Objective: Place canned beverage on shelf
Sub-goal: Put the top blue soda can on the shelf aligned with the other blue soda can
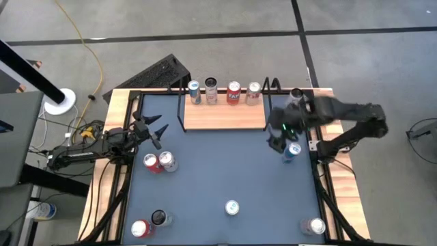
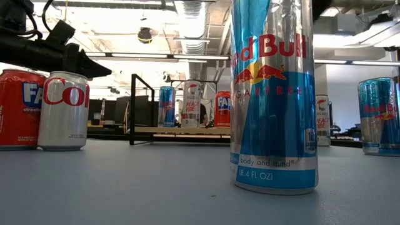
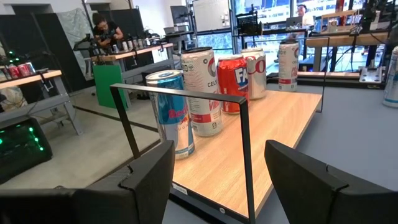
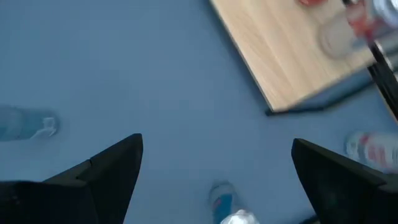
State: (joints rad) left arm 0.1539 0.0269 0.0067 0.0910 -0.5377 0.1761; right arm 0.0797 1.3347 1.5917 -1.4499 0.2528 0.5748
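The shelf [image 1: 225, 115], a light-wood board with black wire side frames, stands at the table's far middle. Four cans stand along its far edge: a blue one [image 1: 194, 91], a white one [image 1: 211, 89], a red one [image 1: 234, 92] and a silver one [image 1: 254, 91]. My right gripper [image 1: 276, 140] is open and empty by the shelf's right end, over a blue can [image 1: 292, 152] that stands upright on the table. That can shows low between the fingers in the right wrist view [image 4: 227, 205]. My left gripper [image 1: 156, 130] is open and empty at the shelf's left end [image 3: 242, 143].
A red can [image 1: 151, 162] and a white can [image 1: 167, 161] stand near my left gripper. More cans stand at the near middle [image 1: 232, 207], near left [image 1: 140, 229] and near right [image 1: 314, 225]. One can [image 1: 295, 96] stands behind my right arm.
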